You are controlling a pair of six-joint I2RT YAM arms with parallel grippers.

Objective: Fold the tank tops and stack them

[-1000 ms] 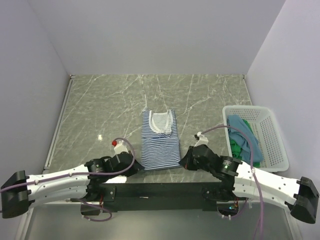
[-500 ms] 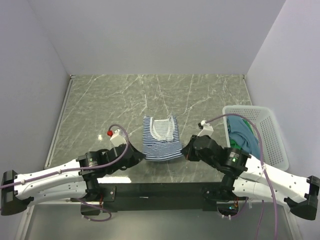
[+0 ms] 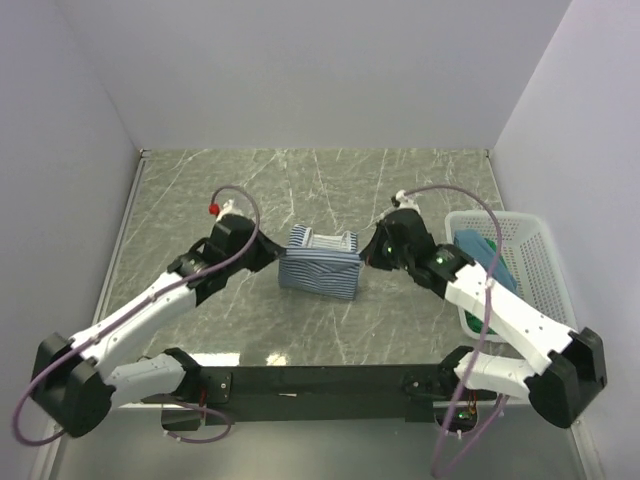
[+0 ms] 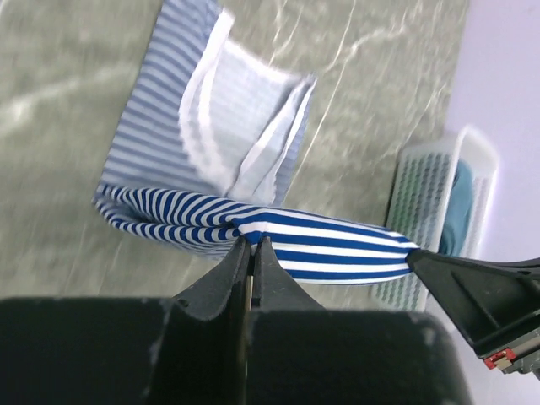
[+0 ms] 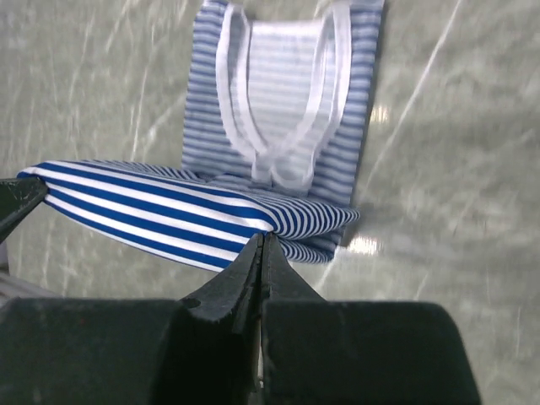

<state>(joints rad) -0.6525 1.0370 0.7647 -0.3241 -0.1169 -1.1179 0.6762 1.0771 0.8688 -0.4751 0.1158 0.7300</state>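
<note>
Two pinches, top view: left gripper and right gripper flank the striped tank top, half-folded midway between the table's left and right edges — left wrist: jaws closed tight on its raised hem — right wrist: likewise clamped on the hem.

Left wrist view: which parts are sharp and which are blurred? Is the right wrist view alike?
Left wrist view: the held fold of the striped tank top is sharp, the table behind is smeared. Right wrist view: the same, with a bright glare spot on the table. Top external view: evenly lit, sharp.
</note>
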